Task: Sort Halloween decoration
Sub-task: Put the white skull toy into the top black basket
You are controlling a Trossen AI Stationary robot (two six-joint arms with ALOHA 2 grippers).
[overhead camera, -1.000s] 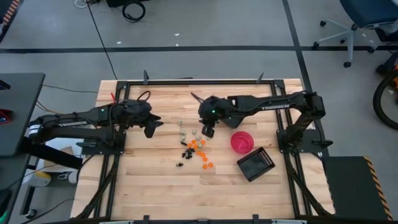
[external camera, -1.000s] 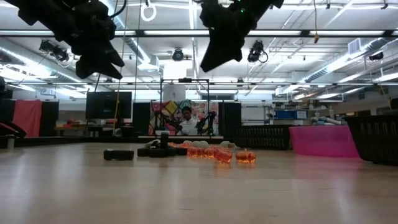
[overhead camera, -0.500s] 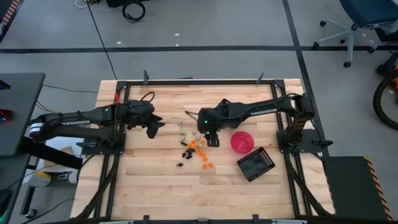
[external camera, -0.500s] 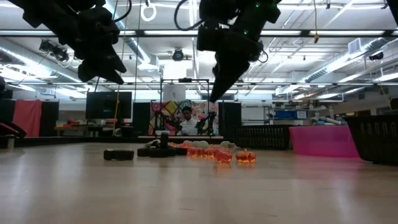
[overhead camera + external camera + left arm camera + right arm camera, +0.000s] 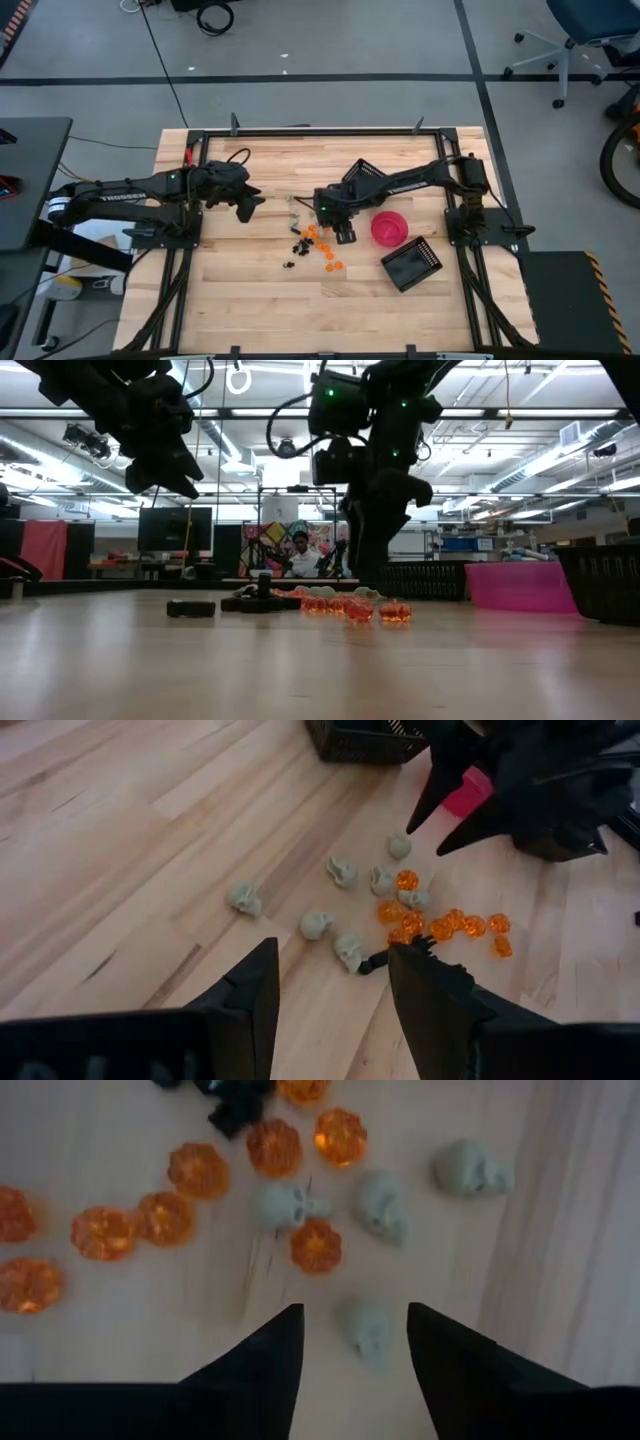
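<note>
I see the right gripper (image 5: 345, 236) low over the middle of the table (image 5: 250, 290), at the edge of the scattered trinkets. Its wrist view shows the two fingers (image 5: 262, 1365) spread apart with nothing between them except one pale skull (image 5: 367, 1330) lying on the wood in the gap; I cannot tell whether either finger touches it.

Other pale skulls (image 5: 283, 1207) and orange pumpkins (image 5: 316, 1245) lie loose just beyond it, mixed together. Small black pieces (image 5: 232, 1112) sit at the far edge of that cluster.

From above, the whole pile (image 5: 312, 240) lies near the table centre, between the two arms. The pink bowl (image 5: 389, 228) sits just to the right of the right gripper. One black basket (image 5: 411, 264) lies tilted beyond the bowl; a second basket (image 5: 362, 172) shows behind the right arm.

Left gripper (image 5: 247, 207) hangs above the table, well apart from the pile. Its fingers (image 5: 243, 1000) stand open, empty.

In the low view a person (image 5: 298, 554) sits in the room behind the table.
</note>
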